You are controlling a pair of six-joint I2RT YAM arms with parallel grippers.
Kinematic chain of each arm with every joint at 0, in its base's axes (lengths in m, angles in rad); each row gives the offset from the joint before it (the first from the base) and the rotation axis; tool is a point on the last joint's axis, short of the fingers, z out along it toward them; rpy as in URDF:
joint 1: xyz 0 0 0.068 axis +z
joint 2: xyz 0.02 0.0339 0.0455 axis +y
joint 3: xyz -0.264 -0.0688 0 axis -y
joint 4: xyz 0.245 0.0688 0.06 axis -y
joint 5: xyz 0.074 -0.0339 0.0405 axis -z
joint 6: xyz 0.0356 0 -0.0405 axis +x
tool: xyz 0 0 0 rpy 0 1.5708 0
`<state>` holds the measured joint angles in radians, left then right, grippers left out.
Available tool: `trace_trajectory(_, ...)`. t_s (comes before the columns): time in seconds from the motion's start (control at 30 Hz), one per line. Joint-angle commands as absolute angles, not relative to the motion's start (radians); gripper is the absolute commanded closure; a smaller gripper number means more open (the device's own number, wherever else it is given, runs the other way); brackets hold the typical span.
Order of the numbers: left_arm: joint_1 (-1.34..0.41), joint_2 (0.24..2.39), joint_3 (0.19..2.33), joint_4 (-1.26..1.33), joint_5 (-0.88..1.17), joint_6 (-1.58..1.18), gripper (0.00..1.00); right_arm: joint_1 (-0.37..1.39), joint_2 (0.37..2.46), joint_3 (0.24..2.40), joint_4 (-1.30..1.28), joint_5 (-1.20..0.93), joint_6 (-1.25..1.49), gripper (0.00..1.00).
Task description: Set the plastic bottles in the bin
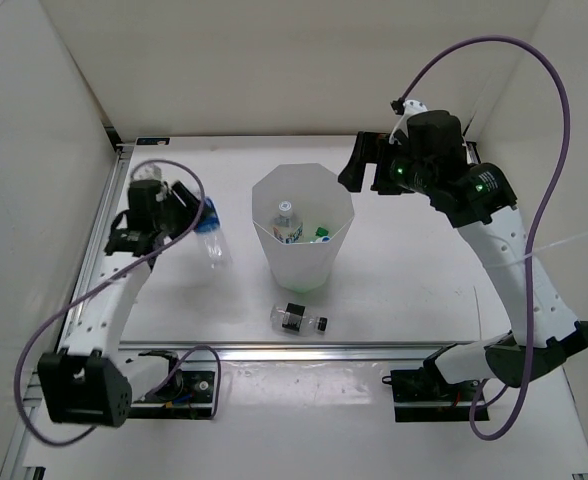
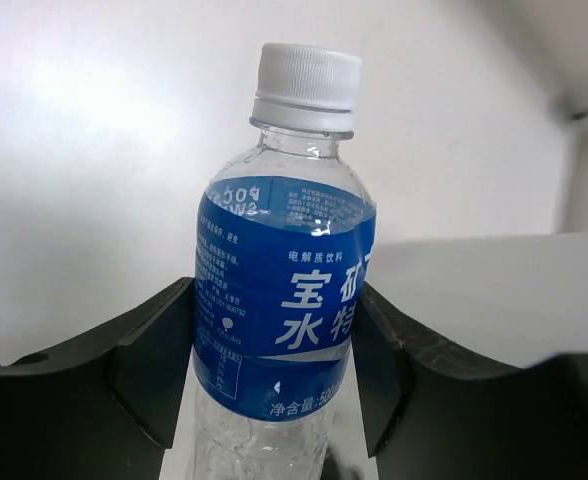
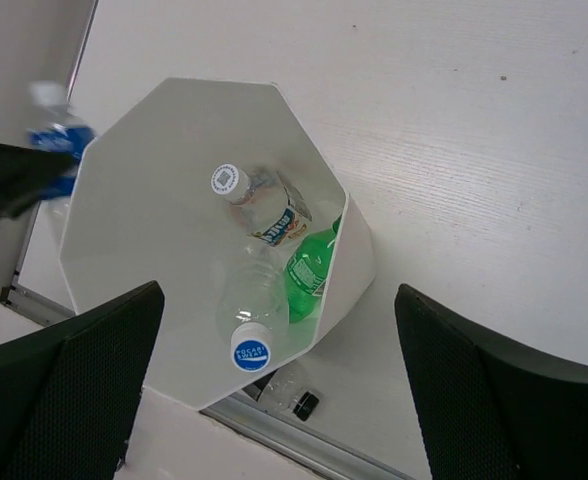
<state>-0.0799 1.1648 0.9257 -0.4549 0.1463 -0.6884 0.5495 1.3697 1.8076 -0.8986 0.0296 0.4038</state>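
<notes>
In the overhead view, your left gripper (image 1: 196,215) sits at the left of the frame with the clear plastic bottle with the blue label (image 1: 214,240) caught in it, well apart from the tall translucent white plastic bin (image 1: 274,255) at centre. To do this carry well, I'd say lift until the bottle's base is above the octagonal rim, then travel toward frame centre and let go only when the bottle hangs over the mouth. A low approach could knock the bin. The right gripper (image 1: 369,172) hovers at the bin's upper right, so keep the arms apart. A small clear bottle with a black label (image 1: 297,320) lies on the table just below the bin, not yet collected. In the left wrist view, the black fingers (image 2: 154,360) press the blue label from both sides, closed onto the bottle's body under its white cap. The grip sits mid-label, which looks secure. In the right wrist view, its own fingers (image 3: 74,390) stand wide apart at the lower corners with nothing between them. Below lie a green bottle (image 3: 314,265), a white-capped labelled bottle (image 3: 259,205) and a plain clear bottle (image 3: 249,320) inside the bin.
</notes>
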Motion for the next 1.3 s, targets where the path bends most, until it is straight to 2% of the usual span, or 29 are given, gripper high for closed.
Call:
trace_trajectory(0.0, -0.08, 1.045, 1.145, -0.505, 0.046, -0.652, 0.68, 0.525, 1.37, 1.815, -0.897, 0.011, 0.425, 0.0)
trace_trajectory(0.2, -0.276, 1.215, 1.584, -0.505, 0.106, -0.608, 0.66, 0.493, 1.345, 1.732, -0.873, -0.014, 0.468, 0.0)
trace_trajectory(0.3, -0.379, 1.328, 1.717, -0.505, 0.106, -0.548, 0.66, 0.462, 1.333, 1.707, -0.85, -0.047, 0.498, 0.0)
trace_trajectory(0.57, -0.584, 1.488, 1.786, -0.505, 0.068, -0.473, 0.64, 0.443, 1.322, 1.71, -0.85, -0.083, 0.509, 0.0)
trace_trajectory(0.7, -0.644, 1.528, 1.786, -0.515, 0.058, -0.451, 0.59, 0.434, 1.279, 1.668, -0.839, -0.061, 0.489, 0.0)
trace_trajectory(0.77, -0.644, 1.528, 1.775, -0.528, 0.045, -0.437, 0.53, 0.425, 1.249, 1.641, -0.839, -0.042, 0.479, 0.0)
trace_trajectory(0.83, -0.655, 1.504, 1.775, -0.528, 0.016, -0.437, 0.39, 0.425, 1.223, 1.589, -0.81, -0.032, 0.469, 0.0)
trace_trajectory(0.87, -0.67, 1.49, 1.79, -0.528, -0.007, -0.419, 0.03, 0.425, 1.197, 1.569, -0.801, -0.032, 0.454, 0.0)
trace_trajectory(0.9, -0.684, 1.476, 1.802, -0.528, -0.037, -0.385, 0.0, 0.425, 1.183, 1.551, -0.786, -0.023, 0.454, 0.0)
trace_trajectory(1.07, -0.732, 1.343, 1.864, -0.528, -0.233, -0.327, 0.0, 0.425, 1.073, 1.438, -0.724, -0.011, 0.408, 0.0)
trace_trajectory(1.17, -0.717, 1.228, 1.836, -0.528, -0.319, -0.327, 0.0, 0.478, 0.863, 1.18, -0.502, -0.025, 0.28, 0.0)
trace_trajectory(1.27, -0.706, 1.102, 1.702, -0.537, -0.406, -0.327, 0.0, 0.521, 0.634, 0.918, -0.336, -0.046, 0.164, 0.0)
